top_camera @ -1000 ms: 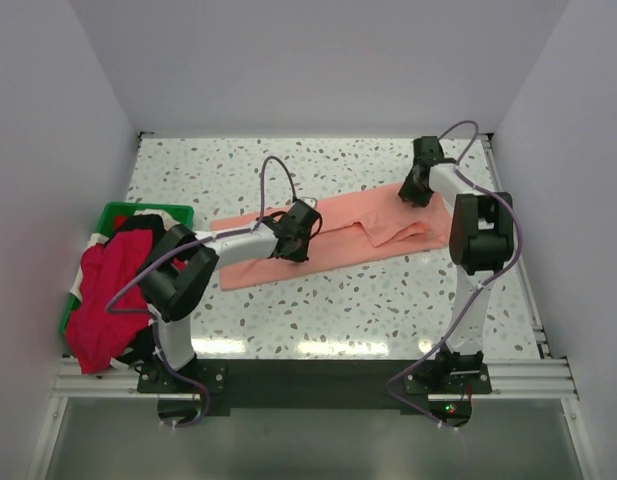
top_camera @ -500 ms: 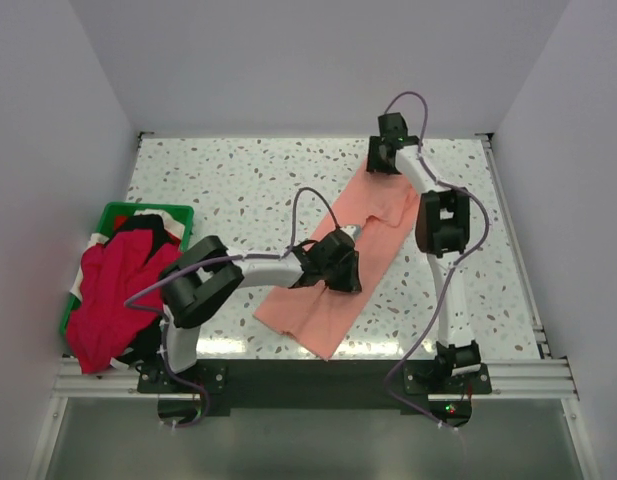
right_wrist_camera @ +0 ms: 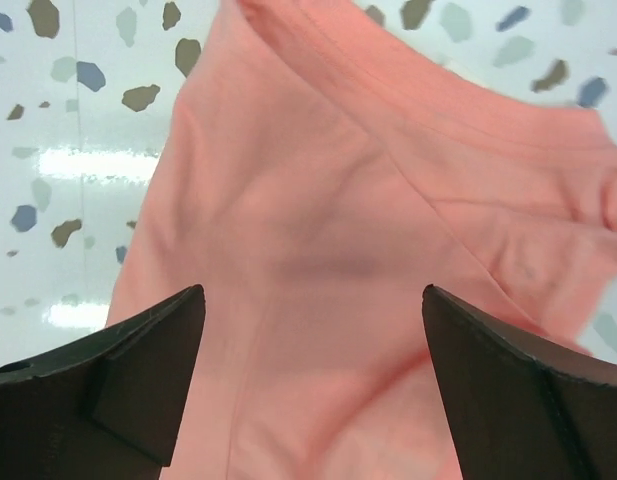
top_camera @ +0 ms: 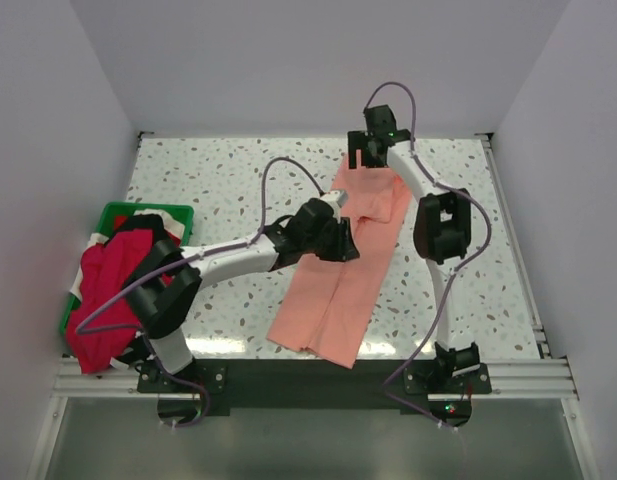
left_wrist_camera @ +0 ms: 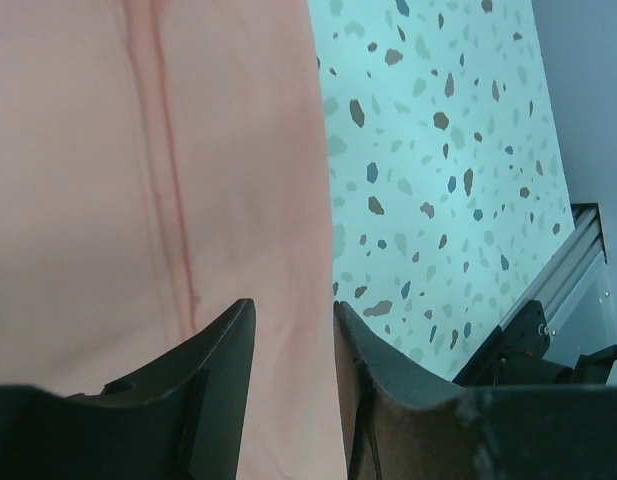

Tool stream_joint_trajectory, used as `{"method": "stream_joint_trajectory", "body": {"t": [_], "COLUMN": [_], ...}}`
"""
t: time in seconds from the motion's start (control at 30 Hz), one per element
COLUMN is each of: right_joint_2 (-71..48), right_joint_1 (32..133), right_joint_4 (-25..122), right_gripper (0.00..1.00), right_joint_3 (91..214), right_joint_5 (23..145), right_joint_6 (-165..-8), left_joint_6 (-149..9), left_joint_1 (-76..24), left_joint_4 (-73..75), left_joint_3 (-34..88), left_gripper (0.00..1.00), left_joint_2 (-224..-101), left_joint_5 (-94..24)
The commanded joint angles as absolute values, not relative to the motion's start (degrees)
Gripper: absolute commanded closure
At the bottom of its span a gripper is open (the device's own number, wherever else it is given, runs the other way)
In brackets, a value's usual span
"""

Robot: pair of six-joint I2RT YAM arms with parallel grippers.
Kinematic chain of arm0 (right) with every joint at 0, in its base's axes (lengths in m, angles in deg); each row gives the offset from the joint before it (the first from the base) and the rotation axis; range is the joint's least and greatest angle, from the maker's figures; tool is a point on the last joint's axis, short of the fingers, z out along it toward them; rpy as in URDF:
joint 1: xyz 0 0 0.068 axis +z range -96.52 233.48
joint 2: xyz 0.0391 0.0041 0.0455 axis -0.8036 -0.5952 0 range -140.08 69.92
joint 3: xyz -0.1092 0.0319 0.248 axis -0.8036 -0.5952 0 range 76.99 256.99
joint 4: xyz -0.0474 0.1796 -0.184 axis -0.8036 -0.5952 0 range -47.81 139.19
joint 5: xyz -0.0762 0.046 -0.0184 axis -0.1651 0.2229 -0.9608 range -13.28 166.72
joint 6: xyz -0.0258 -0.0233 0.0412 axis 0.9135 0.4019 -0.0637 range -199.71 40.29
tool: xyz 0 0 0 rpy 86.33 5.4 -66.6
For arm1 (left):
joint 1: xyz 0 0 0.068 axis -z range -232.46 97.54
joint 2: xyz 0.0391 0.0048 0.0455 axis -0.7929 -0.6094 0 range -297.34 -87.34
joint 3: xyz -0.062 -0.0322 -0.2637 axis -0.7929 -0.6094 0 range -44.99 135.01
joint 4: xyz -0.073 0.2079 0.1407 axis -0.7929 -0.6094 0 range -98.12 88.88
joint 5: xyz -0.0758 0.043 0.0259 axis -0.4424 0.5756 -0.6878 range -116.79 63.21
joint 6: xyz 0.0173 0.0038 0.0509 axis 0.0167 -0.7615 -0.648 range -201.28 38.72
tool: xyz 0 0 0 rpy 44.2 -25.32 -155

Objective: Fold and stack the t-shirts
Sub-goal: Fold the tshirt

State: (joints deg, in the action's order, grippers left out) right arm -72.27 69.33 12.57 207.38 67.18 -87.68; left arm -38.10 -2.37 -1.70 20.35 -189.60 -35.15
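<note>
A salmon-pink t-shirt [top_camera: 338,290] lies flat in a long folded strip, slanting from the far middle of the table towards the near edge. My left gripper [top_camera: 343,240] hovers over the strip's left edge. In the left wrist view its jaws [left_wrist_camera: 293,303] stand apart above the pink cloth [left_wrist_camera: 88,150], gripping nothing. My right gripper [top_camera: 366,158] is at the strip's far end. In the right wrist view its jaws [right_wrist_camera: 313,290] gape wide over the wrinkled cloth [right_wrist_camera: 318,200]. A crimson red t-shirt [top_camera: 103,300] hangs over the bin at the left.
The green plastic bin [top_camera: 118,210] sits at the table's left edge, with black and white cloth [top_camera: 148,225] beneath the red shirt. White walls close in the table on three sides. A metal rail [top_camera: 528,375] runs along the near edge.
The pink shirt swung from lying crosswise to slanting towards the near edge. Both grippers let go of it and opened; the right moved to the far middle, the left to the centre.
</note>
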Motion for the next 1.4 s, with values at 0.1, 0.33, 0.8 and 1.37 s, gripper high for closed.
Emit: {"method": "stream_joint_trajectory", "body": {"t": [0.1, 0.33, 0.8, 1.37], "right_joint_2": [-53.1, -55.7, -47.2, -68.7], "right_joint_1": [68.7, 68.7, 66.3, 65.7], "right_joint_4": [16.5, 16.1, 21.2, 13.4], "right_gripper": [0.12, 0.25, 0.36, 0.39], "right_joint_3": [192.1, 184.8, 164.3, 190.8], "right_joint_5": [65.9, 64.3, 64.7, 69.9], "right_joint_6": [-96.7, -98.8, -106.4, -101.0], "left_joint_6": [-45.1, -45.7, -45.4, -38.0], "left_joint_1": [-2.7, -1.6, -1.3, -1.4], "left_joint_4": [-9.8, -8.6, -7.6, 1.7], "left_joint_3": [15.2, 6.3, -3.1, -0.7], "left_gripper": [0.65, 0.73, 0.78, 0.78], "left_joint_2": [-181.3, -176.1, -171.0, -183.0], "left_joint_5": [-29.7, -29.5, -29.4, -32.6]}}
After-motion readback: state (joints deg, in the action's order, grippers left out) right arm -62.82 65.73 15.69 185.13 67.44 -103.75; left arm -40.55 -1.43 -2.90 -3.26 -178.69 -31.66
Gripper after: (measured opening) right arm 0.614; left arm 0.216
